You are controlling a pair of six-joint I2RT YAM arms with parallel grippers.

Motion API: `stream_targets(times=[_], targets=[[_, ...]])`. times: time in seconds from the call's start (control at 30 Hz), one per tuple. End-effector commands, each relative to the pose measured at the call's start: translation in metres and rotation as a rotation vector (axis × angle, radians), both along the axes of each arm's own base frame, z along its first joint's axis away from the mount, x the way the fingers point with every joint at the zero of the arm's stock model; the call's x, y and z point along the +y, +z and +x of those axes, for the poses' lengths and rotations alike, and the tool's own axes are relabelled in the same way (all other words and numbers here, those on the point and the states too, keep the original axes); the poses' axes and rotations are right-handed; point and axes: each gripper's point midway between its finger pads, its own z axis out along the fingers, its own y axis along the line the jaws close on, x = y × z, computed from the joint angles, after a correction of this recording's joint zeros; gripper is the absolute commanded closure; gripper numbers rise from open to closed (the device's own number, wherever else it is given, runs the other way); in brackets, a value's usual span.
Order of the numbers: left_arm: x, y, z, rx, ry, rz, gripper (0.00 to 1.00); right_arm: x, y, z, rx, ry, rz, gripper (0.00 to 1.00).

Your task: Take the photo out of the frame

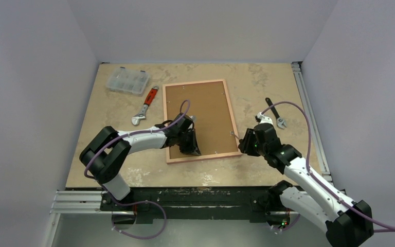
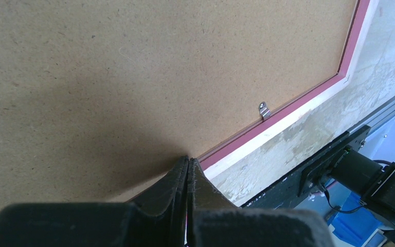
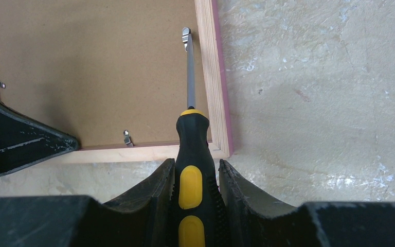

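Closest to us in the right wrist view, the right end effector (image 3: 195, 164) is clamped on the black-and-yellow handle of a screwdriver (image 3: 191, 128). Its shaft reaches out over the frame (image 3: 82, 67), and the tip sits at a small metal clip (image 3: 186, 36) just inside the pale right-hand rim. Two more clips show along the other rims in that view.

We see the frame (image 1: 211, 113) lying face down near the middle of the tabletop (image 1: 267, 87). Its brown fibreboard back faces up, it is turned slightly askew, and it lies between the two arms.

We see the left end effector (image 2: 187, 167) with its fingers pressed together and nothing between them. Its tips are at the fibreboard just inside the near rim; they seem to touch it, though we cannot be sure of contact. Another clip (image 2: 264, 110) lies a little way along that rim.

Beyond the frame to the left lie a red-handled adjustable wrench (image 1: 145, 106) and a clear compartment box (image 1: 127, 80). A dark-handled wrench (image 1: 273, 110) lies to the right of the frame.
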Motion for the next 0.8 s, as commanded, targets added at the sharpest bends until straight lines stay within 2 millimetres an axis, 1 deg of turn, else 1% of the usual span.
stream_targets(times=[0.0, 0.07, 0.13, 0.2, 0.27, 0.3, 0.37, 0.4, 0.43, 0.47, 0.5, 0.53, 0.57, 0.63, 0.77], targets=[[0.001, 0.0, -0.008, 0.004, -0.013, -0.009, 1.0, 0.014, 0.016, 0.006, -0.058, 0.033, 0.075, 1.0], [0.001, 0.003, -0.007, -0.005, -0.014, -0.014, 1.0, 0.017, 0.023, 0.008, -0.074, 0.036, 0.092, 1.0], [0.001, 0.007, -0.007, -0.015, -0.017, -0.021, 1.0, 0.013, 0.032, 0.012, -0.099, 0.015, 0.085, 1.0], [-0.002, 0.017, -0.006, -0.037, -0.03, -0.051, 1.0, 0.005, 0.051, 0.014, -0.159, -0.015, 0.078, 1.0], [-0.006, 0.029, -0.004, -0.068, -0.043, -0.082, 1.0, -0.005, 0.076, 0.014, -0.247, -0.056, 0.1, 1.0], [-0.005, 0.035, -0.002, -0.085, -0.044, -0.082, 0.96, -0.007, 0.09, 0.012, -0.29, -0.068, 0.133, 1.0], [-0.003, 0.047, 0.001, -0.128, -0.049, -0.076, 0.78, -0.016, 0.113, 0.008, -0.374, -0.101, 0.164, 1.0], [-0.001, 0.051, 0.003, -0.153, -0.059, -0.065, 0.69, -0.023, 0.121, 0.005, -0.398, -0.122, 0.161, 1.0], [0.001, 0.057, 0.004, -0.192, -0.08, -0.049, 0.61, -0.03, 0.124, 0.0, -0.408, -0.136, 0.152, 1.0], [0.002, 0.061, 0.004, -0.231, -0.111, -0.013, 0.55, -0.035, 0.126, -0.003, -0.418, -0.15, 0.146, 1.0], [0.001, 0.065, 0.003, -0.277, -0.161, 0.032, 0.53, -0.039, 0.128, -0.006, -0.424, -0.16, 0.141, 1.0], [0.005, 0.068, 0.004, -0.326, -0.212, 0.119, 0.52, -0.043, 0.13, -0.01, -0.434, -0.167, 0.143, 1.0], [0.006, 0.067, 0.001, -0.356, -0.259, 0.18, 0.51, -0.046, 0.131, -0.013, -0.44, -0.175, 0.143, 1.0], [0.001, 0.066, -0.01, -0.404, -0.35, 0.243, 0.5, -0.051, 0.136, -0.019, -0.465, -0.191, 0.164, 1.0], [0.0, 0.054, -0.016, -0.434, -0.415, 0.332, 0.48, -0.066, 0.157, -0.031, -0.552, -0.239, 0.214, 1.0]])
